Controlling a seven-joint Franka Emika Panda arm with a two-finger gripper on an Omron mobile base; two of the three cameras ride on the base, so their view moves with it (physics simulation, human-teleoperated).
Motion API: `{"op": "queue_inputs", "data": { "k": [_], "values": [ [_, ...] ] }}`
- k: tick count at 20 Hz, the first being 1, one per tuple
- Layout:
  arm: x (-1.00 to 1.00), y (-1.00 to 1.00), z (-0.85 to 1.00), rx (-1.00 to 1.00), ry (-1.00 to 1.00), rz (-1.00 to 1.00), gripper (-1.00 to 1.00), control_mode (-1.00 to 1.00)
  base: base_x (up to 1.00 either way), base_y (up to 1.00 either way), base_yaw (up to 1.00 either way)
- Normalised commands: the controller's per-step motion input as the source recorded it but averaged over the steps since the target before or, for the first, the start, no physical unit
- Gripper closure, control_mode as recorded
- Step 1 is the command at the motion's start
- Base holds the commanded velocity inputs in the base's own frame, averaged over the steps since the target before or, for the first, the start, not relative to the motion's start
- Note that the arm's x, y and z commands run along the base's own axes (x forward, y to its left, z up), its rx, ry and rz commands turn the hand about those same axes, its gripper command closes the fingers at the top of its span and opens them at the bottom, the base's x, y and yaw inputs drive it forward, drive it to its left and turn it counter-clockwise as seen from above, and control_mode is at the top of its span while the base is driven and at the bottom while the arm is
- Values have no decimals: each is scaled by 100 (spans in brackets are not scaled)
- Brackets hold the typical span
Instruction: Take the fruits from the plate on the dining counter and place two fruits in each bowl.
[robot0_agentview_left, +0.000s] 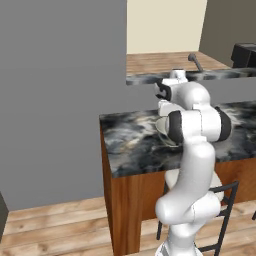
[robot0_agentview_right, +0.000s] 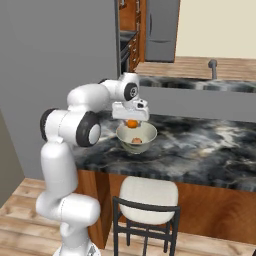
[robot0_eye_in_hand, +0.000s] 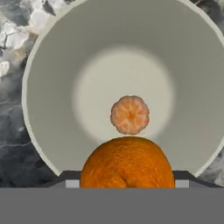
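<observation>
Left base view: arm (robot0_agentview_left: 192, 150) hides most of a bowl (robot0_agentview_left: 161, 125) on the dining counter (robot0_agentview_left: 132, 145) near its left end; right base view: gripper (robot0_agentview_right: 132, 121) pinching an orange fruit (robot0_agentview_right: 132, 123) just above the bowl (robot0_agentview_right: 136, 137); hand view: held fruit (robot0_eye_in_hand: 127, 162) over a second fruit (robot0_eye_in_hand: 130, 114) on the bowl's (robot0_eye_in_hand: 52, 87) floor.

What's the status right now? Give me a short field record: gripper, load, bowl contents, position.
gripper: shut on an orange fruit
position: held directly above the bowl, fruit not yet released
bowl contents: one small orange fruit resting at the bottom
bowl location: on the dining counter, near its left end
</observation>
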Motion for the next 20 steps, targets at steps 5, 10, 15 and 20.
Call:
{"op": "queue_inputs", "data": {
  "k": [5, 10, 15, 20],
  "values": [
    [53, -31, -64, 5, 9, 5, 100, -100, 0, 0, 0],
    [30, -10, -69, 1, 11, 4, 100, -100, 0, 0, 0],
    [0, 0, -43, 0, 15, 0, 100, -100, 0, 0, 0],
    [0, 0, -12, 0, 11, 0, -100, -100, 0, 0, 0]
  ]
}}
